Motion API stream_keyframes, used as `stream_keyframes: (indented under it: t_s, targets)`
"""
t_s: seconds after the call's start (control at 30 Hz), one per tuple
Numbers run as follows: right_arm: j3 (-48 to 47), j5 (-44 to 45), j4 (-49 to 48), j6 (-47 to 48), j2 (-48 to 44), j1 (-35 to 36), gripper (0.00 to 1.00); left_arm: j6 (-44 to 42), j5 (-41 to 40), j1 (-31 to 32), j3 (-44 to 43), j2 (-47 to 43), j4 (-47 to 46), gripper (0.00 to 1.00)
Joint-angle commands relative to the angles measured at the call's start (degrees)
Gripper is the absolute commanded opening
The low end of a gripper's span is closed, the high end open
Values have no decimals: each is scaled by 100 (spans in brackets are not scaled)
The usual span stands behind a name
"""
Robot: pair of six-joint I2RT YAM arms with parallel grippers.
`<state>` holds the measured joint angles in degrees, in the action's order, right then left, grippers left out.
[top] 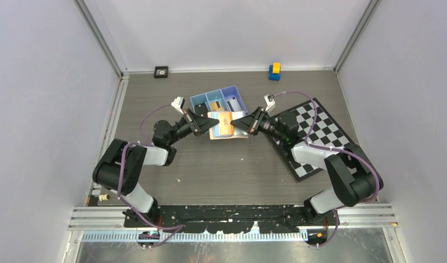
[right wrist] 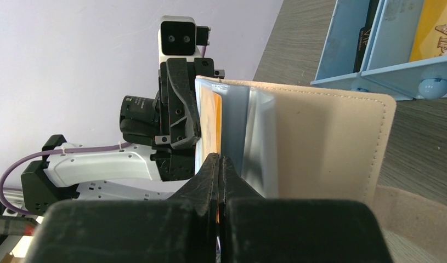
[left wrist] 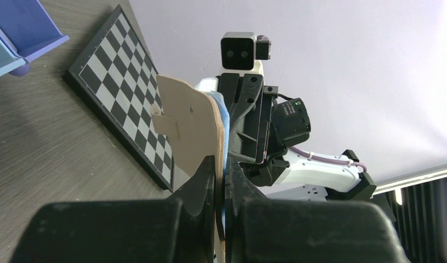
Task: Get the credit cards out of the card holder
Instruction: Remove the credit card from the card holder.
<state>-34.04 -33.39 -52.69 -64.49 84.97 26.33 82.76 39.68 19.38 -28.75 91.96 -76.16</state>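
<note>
The tan card holder (top: pixel 225 127) hangs open between both grippers, just in front of the blue tray. My left gripper (top: pixel 208 124) is shut on the card holder's tan cover (left wrist: pixel 188 120), whose snap tab (left wrist: pixel 166 125) sticks out to the left. From the opposite side, my right gripper (top: pixel 235 123) is shut on the edge of an orange credit card (right wrist: pixel 210 118) that sits among the clear sleeves. The tan cover (right wrist: pixel 325 142) stands to the right of those fingers. Three credit cards lie in the tray, a black one, an orange one (top: pixel 214 104) and a pale one (top: pixel 232 102).
The blue three-compartment tray (top: pixel 202 101) sits just behind the card holder. A chessboard (top: pixel 320 131) lies on the right under the right arm. A yellow and blue toy (top: pixel 274 71) and a small black block (top: pixel 161 72) stand by the back wall.
</note>
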Motion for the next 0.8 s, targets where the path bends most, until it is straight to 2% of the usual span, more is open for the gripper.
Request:
stream_keyframes:
  t_s: [0.0,0.1,0.47,0.77]
  targets:
    - [-147,70,102,245,-224,33,1,-35,101,-22,-201,-24,-338,0]
    - [-107,226,313,321,-248,-51,1,9,95,-64,-168,-104,-404,0]
    - [156,376,66,127,-401,-309,1,182,129,-177,-148,-73,-549,0]
    - [288,561,251,166,-727,-477,1,105,9,-373,24,-43,-372,0]
